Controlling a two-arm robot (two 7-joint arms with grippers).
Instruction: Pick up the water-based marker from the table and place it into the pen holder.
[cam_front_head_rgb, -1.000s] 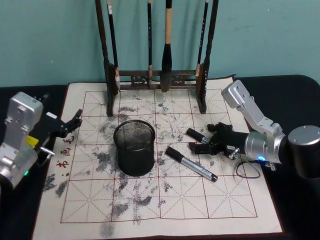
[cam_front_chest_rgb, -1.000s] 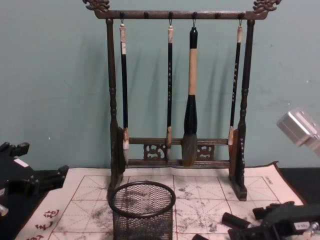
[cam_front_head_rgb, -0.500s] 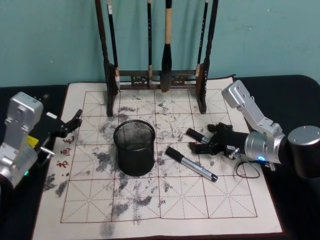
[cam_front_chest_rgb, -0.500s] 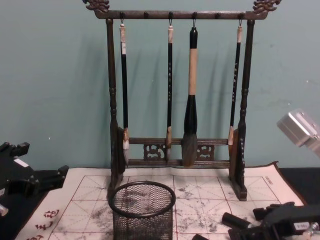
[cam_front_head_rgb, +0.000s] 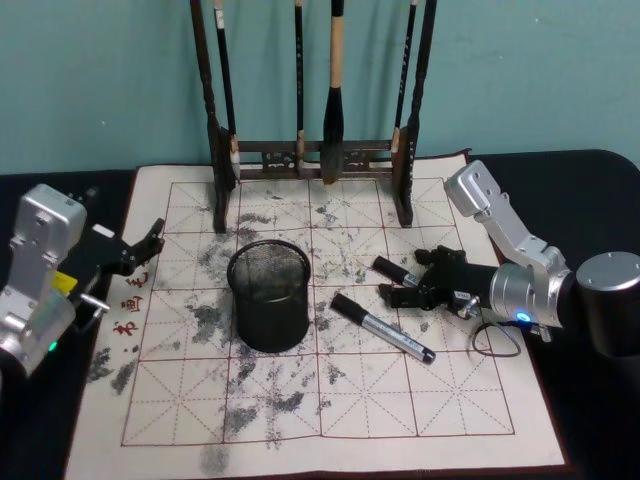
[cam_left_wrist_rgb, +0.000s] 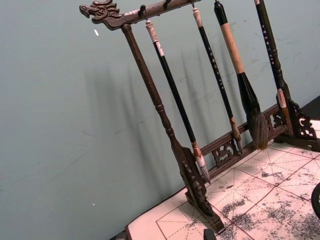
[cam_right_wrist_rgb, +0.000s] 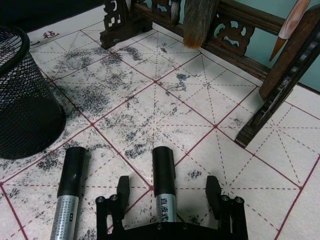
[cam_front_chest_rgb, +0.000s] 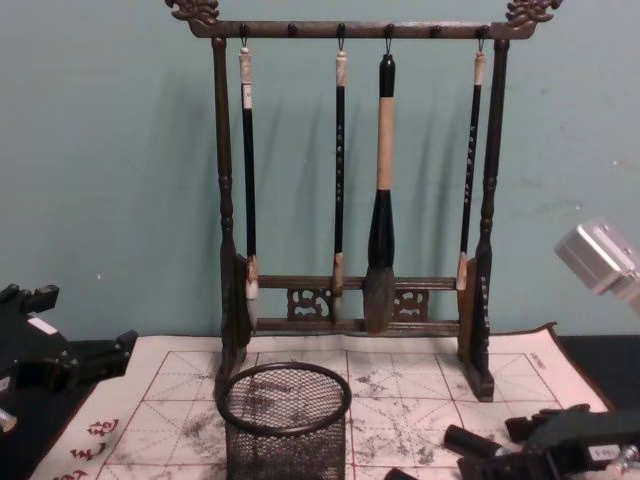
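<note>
Two black-capped water-based markers lie on the table's cream mat (cam_front_head_rgb: 300, 400). The shorter marker (cam_front_head_rgb: 395, 270) (cam_right_wrist_rgb: 164, 185) lies between the spread fingers of my right gripper (cam_front_head_rgb: 415, 277) (cam_right_wrist_rgb: 167, 192), which is open and low over the mat; its pads stand apart from the barrel. The longer grey-barrelled marker (cam_front_head_rgb: 382, 327) (cam_right_wrist_rgb: 70, 190) lies loose beside it, toward the pen holder. The black mesh pen holder (cam_front_head_rgb: 268, 295) (cam_front_chest_rgb: 285, 420) stands upright mid-mat, left of the right gripper. My left gripper (cam_front_head_rgb: 145, 245) (cam_front_chest_rgb: 70, 345) rests open at the mat's left edge.
A tall dark wooden brush rack (cam_front_head_rgb: 315, 160) (cam_front_chest_rgb: 350, 200) with several hanging brushes stands along the mat's far edge, its right foot (cam_right_wrist_rgb: 270, 110) just beyond the right gripper. A thin black cable loop (cam_front_head_rgb: 495, 340) lies by the right arm.
</note>
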